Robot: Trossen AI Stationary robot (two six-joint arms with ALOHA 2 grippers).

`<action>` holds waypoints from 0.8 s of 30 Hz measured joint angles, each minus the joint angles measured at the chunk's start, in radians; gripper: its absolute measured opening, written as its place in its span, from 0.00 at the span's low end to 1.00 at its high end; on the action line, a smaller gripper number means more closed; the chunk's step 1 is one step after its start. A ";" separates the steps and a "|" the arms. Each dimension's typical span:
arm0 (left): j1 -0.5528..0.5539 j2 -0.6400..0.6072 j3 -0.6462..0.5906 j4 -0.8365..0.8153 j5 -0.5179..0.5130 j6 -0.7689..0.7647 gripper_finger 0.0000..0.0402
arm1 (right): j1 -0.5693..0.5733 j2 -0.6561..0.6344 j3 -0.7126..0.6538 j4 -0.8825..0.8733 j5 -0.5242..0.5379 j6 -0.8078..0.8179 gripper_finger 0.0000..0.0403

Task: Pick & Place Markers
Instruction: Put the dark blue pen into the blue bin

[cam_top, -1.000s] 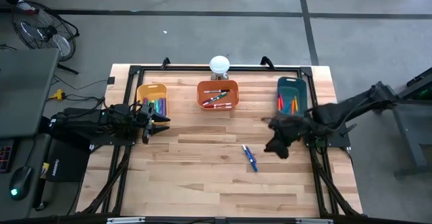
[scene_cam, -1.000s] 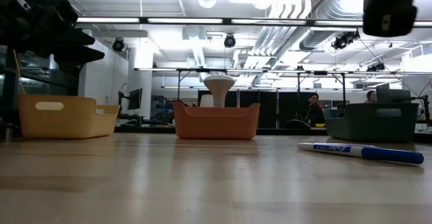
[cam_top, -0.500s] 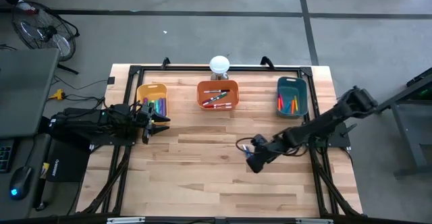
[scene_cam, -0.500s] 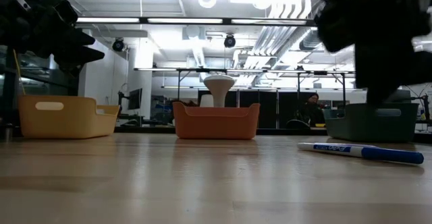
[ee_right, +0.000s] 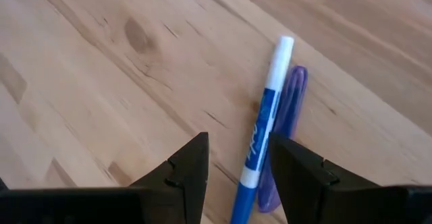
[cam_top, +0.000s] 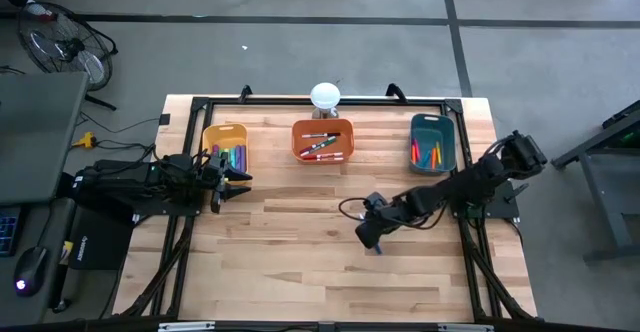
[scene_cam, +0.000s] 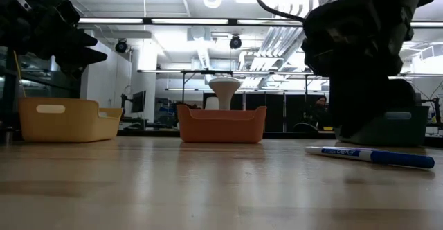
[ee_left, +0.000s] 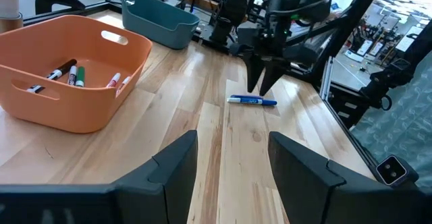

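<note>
Wooden slat table (cam_top: 300, 272) in a big workshop space. Going left to right: the left pincer (cam_top: 238, 185) sits spread and empty beside the yellow bin (cam_top: 225, 147). Then the orange bin (cam_top: 323, 140) with a few markers, then the teal bin (cam_top: 432, 143). The right pincer (cam_top: 368, 238), fingers apart, hangs right over the blue marker (ee_right: 266, 133) lying mid-table, mostly hiding it from above.

Blue-white marker (ee_right: 264, 123) – flat on table, purple one beside it, others binned (cam_top: 322, 145)
</note>
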 joint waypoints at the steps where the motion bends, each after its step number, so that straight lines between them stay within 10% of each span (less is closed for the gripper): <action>1: 0.000 0.000 0.000 0.000 0.000 0.000 0.44 | -0.003 0.000 0.000 0.001 -0.002 -0.003 0.35; 24: 0.000 0.000 0.000 0.000 0.000 0.000 0.44 | -0.007 0.060 0.003 0.024 0.009 -0.047 0.35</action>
